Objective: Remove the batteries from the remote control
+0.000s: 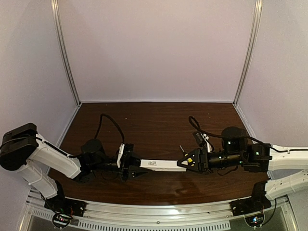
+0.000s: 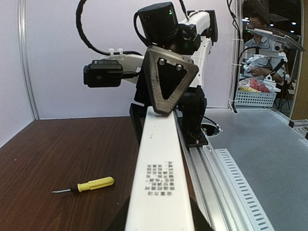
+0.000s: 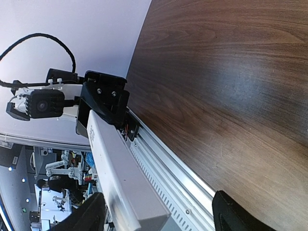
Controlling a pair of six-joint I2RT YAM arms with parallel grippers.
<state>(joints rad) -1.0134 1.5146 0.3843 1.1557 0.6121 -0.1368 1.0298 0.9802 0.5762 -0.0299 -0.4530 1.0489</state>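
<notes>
- Filling the bottom centre of the left wrist view, the remote control [image 2: 161, 192] ran away toward the right gripper [image 2: 162, 108], which was open at its far end.
- In the overhead view it bridged both grippers at lower centre, above the table [image 1: 159, 125]; the left gripper [image 1: 136, 170] pinched its left end.
- At lower left of the left wrist view, a yellow-handled screwdriver [image 2: 89, 185] lay on the wood.

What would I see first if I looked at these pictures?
First, the long white remote control, stretched like a bridge above the dark wooden table, near its front edge. It runs between the left claw and the right claw. After that, the little yellow-handled screwdriver lying on the wood nearby.
</notes>
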